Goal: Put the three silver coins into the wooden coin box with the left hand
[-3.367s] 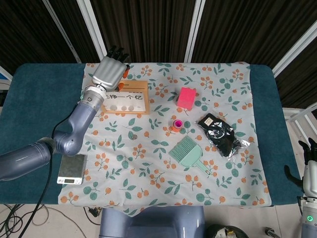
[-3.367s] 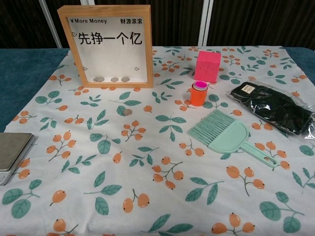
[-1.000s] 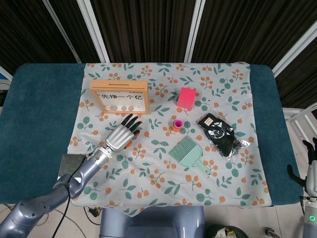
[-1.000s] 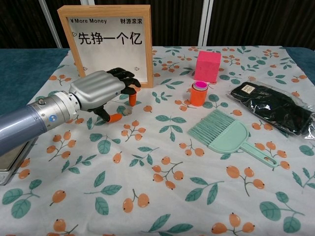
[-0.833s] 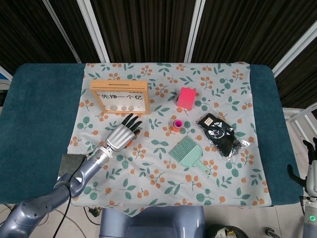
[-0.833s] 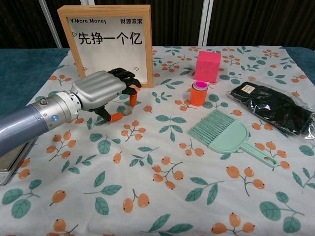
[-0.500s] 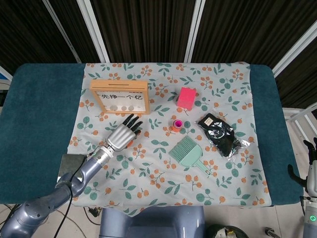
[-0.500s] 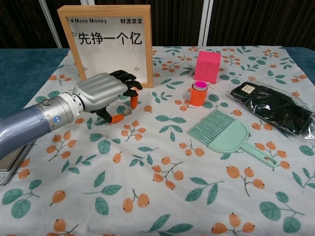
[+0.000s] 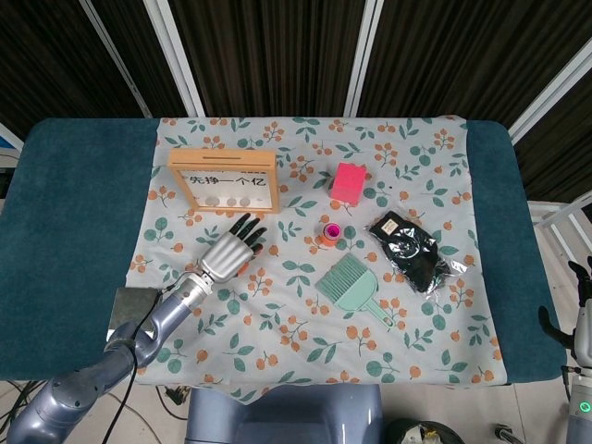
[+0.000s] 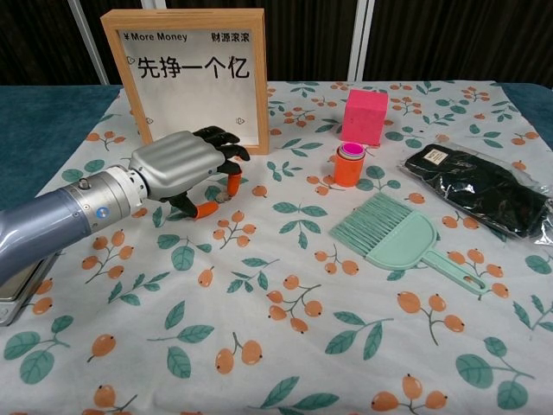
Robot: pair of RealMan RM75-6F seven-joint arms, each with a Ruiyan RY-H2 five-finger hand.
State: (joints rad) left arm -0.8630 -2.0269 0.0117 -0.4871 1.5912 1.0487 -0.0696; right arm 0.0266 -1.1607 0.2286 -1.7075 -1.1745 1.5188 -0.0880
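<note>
The wooden coin box stands upright at the back left of the cloth, with three silver coins lying along its bottom behind the clear front. One more silver coin lies on the cloth just in front of the box. My left hand is lowered palm-down over that spot. Its orange-tipped thumb and a fingertip touch down on either side of the coin, which still rests on the cloth. My right hand hangs beyond the table's right edge, holding nothing.
A pink block, an orange cup with a pink lid, a mint hand brush and a black packet lie on the right. A small scale sits at the cloth's left front edge, under my forearm.
My left hand came down from above the box to the cloth in front of it. Over the last second it edged slightly forward and right around the loose coin.
</note>
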